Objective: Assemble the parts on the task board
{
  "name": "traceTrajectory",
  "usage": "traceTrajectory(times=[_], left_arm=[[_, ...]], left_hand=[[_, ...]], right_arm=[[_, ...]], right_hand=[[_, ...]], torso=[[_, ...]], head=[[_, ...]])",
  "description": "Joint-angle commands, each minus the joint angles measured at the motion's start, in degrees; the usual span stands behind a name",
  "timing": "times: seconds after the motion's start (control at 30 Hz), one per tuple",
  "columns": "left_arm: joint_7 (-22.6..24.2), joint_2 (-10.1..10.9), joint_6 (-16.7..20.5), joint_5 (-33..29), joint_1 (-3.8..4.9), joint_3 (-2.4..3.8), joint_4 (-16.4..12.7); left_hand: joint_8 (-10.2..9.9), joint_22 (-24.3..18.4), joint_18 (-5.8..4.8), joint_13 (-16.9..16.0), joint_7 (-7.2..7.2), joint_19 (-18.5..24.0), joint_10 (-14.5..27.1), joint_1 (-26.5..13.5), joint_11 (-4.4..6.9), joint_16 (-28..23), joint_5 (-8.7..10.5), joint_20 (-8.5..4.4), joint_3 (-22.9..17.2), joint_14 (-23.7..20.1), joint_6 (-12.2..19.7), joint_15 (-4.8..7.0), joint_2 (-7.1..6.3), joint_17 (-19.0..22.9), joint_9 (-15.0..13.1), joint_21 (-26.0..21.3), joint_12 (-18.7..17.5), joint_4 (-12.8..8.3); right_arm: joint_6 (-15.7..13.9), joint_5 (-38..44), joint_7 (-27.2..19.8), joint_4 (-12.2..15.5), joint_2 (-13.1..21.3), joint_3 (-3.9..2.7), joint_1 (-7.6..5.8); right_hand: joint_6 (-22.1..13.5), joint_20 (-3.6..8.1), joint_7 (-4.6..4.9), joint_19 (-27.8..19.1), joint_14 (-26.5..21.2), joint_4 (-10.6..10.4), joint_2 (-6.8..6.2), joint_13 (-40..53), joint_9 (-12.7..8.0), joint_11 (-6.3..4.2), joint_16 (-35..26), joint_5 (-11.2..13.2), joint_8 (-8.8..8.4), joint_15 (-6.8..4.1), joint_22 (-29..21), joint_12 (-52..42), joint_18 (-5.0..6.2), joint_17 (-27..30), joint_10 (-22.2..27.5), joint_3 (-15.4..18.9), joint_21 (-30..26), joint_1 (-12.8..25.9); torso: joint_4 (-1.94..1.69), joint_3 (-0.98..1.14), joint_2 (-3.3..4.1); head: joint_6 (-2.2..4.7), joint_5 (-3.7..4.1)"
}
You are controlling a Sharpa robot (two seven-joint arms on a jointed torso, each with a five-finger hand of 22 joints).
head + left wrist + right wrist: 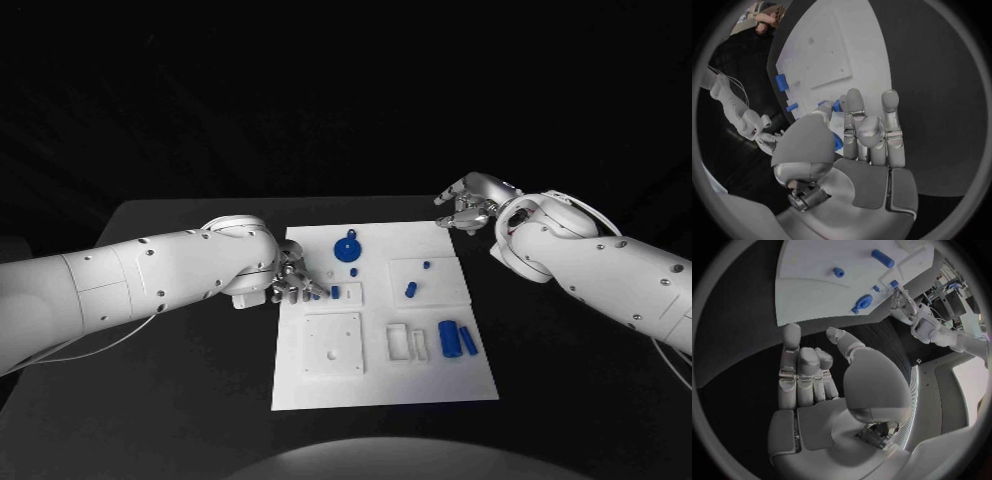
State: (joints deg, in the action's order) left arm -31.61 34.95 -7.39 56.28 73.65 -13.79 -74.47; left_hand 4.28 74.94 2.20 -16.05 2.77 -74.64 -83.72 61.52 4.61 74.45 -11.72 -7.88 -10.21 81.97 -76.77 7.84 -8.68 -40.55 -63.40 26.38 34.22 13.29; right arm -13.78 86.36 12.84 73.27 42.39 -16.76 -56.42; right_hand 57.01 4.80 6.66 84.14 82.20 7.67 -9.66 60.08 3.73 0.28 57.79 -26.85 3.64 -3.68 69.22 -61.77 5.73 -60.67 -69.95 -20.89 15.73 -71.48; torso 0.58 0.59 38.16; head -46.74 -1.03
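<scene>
Hovering at the task board (pixel 378 390)'s left edge, the left hand (pixel 293 285) is curling loosely beside a small blue part (pixel 336 292), holding nothing; the right hand (pixel 470 208) is hanging empty, fingers apart, off the far right corner.

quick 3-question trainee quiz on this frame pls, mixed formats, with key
1. True or false: the right hand hangs over the middle of the white task board.
2. Where is the round blue disc part? A) lying on the board's far half; B) on the board's near edge; C) off the board on the black table.
3. Fill in: the two blue cylinders lie side by side on the robot's ___ side of the board.

Key: 1 false, it is over the table by the board's far right corner, holding nothing. 2 A. 3 right.
</scene>
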Motion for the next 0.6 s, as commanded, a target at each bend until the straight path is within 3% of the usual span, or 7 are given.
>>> traceTrajectory(times=[0.03,0.1,0.23,0.3,0.6], left_arm=[[0.3,0.1,0.2,0.4,-0.07,-0.03,0.1],[0.3,0.2,0.1,0.4,-0.07,-0.03,0.1],[0.3,0.4,-0.1,0.3,-0.07,-0.03,0.0],[0.4,0.5,-0.3,0.1,-0.07,-0.03,-0.1],[0.7,0.8,-0.1,-0.5,-0.07,-0.02,-0.3]], left_hand=[[-0.2,0.9,-0.53,0.1,-0.06,-0.4,-3.1,-0.3,0.06,-0.2,2.59,-0.18,0.3,-0.3,-0.6,-0.05,-1.16,0.1,-0.1,-0.2,0.0,1.4],[-0.2,0.9,-0.53,0.1,-0.16,-0.3,-3.1,-1.1,0.01,-0.3,8.46,-0.19,0.9,-0.3,-0.7,-0.05,-2.69,0.2,0.0,-0.3,0.0,3.2],[-0.3,0.9,-0.63,0.3,-0.19,-0.3,-3.1,-2.6,0.03,-0.4,8.92,-0.38,2.4,-0.4,-0.5,0.06,-3.87,0.5,0.1,-0.3,-0.1,3.4],[-0.3,0.9,-0.8,0.5,-0.23,-0.3,-3.1,-2.6,0.02,-0.6,8.91,-0.54,8.8,-0.4,-0.4,0.11,-3.24,0.6,0.2,-0.4,-0.2,3.4],[-0.3,0.9,-1.08,0.9,-0.3,-0.3,-3.1,-2.9,0.01,-0.8,8.88,-0.73,12.8,-0.5,-0.2,0.15,-3.55,0.6,0.4,-0.5,-0.2,3.6]], right_arm=[[0.4,0.5,-0.2,0.0,0.0,-0.03,0.04],[0.4,0.5,-0.2,0.0,0.0,-0.03,0.05],[0.5,0.5,-0.1,0.0,0.0,-0.03,0.05],[0.5,0.5,-0.1,0.0,0.0,-0.03,0.06],[0.7,0.5,-0.2,-0.1,-0.1,-0.03,0.11]], right_hand=[[0.3,0.36,0.07,1.9,0.1,0.1,0.01,-0.1,0.0,-0.24,-0.2,-0.4,-0.08,-0.26,-0.1,0.3,0.26,0.1,0.2,-0.1,0.1,0.6],[0.3,0.36,0.07,1.9,0.1,0.1,0.01,-0.1,0.0,-0.24,-0.2,-0.4,-0.08,-0.26,-0.1,0.3,0.26,0.1,0.2,-0.1,0.1,0.6],[0.3,0.35,0.06,1.8,0.0,0.1,0.01,-0.1,0.0,-0.25,-0.3,-0.4,-0.08,-0.26,-0.1,0.4,0.25,0.1,0.3,-0.1,0.1,0.5],[0.3,0.35,0.06,1.8,0.0,0.1,0.01,-0.1,0.0,-0.25,-0.3,-0.4,-0.08,-0.26,-0.1,0.4,0.25,0.1,0.3,-0.1,0.1,0.5],[0.4,0.35,0.06,1.8,0.1,0.1,0.03,0.0,0.0,-0.25,-0.3,-0.5,-0.08,-0.26,-0.1,0.3,0.25,0.1,0.2,-0.2,0.1,0.5]], torso=[[-0.04,0.02,0.02],[-0.05,0.02,0.0],[-0.02,-0.01,0.01],[-0.02,-0.02,0.02],[-0.08,-0.02,0.03]], head=[[-0.06,0.07],[-0.06,0.03],[-0.06,-0.02],[-0.08,0.0],[-0.17,-0.03]])
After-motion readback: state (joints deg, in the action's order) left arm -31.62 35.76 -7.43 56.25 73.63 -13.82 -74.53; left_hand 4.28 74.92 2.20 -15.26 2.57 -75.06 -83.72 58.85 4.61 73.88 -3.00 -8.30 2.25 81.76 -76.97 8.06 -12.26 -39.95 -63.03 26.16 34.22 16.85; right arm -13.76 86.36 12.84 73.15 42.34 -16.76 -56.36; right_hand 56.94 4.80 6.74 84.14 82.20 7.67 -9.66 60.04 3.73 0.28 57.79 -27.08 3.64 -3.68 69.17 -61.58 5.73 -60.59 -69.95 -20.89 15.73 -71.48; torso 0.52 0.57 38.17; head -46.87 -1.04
